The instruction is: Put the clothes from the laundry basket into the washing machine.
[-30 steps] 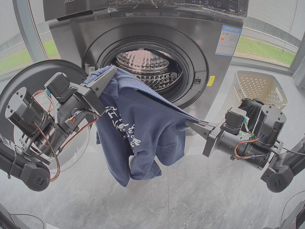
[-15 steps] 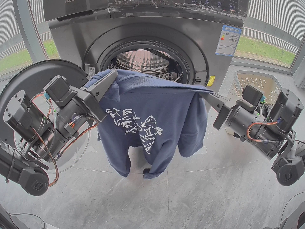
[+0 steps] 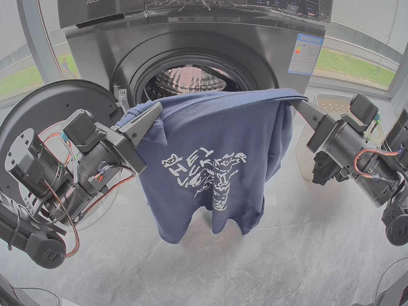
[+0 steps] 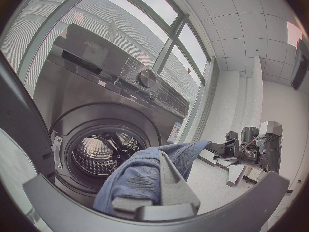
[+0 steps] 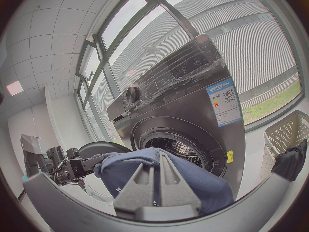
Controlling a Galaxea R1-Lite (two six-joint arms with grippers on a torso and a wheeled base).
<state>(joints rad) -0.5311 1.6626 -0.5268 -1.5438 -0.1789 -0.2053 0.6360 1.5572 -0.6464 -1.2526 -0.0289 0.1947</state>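
Your right gripper [image 3: 294, 103] has just swung up from low down by the dark grey front-loading washing machine [image 3: 263, 52] to the height of its round steel drum mouth [image 3: 187, 79], on the right of it. That lift has pulled the navy blue sweatshirt with white print [image 3: 212, 166] out of the bunched hang it had a second ago. Its top edge now runs nearly taut across the front of the drum mouth, and the body hangs flat below with the print facing you. Your left gripper [image 3: 158, 106] has barely shifted and sits just left of the drum mouth, in front of the machine's open round door [image 3: 46, 103]. Both grippers are clenched on the cloth: the left has a bunched corner, and the right's fingers are pressed together over the opposite edge. So the sweatshirt is out of the beige perforated plastic laundry basket [image 5: 285, 129] to the right of the machine and spread in front of the opening, but none of it is inside yet. I'd judge the next job is to feed it forward into the drum, and stretched this wide it may catch on the rim. A black garment [image 5: 289, 160] lies draped over the basket's edge, so there's more to load
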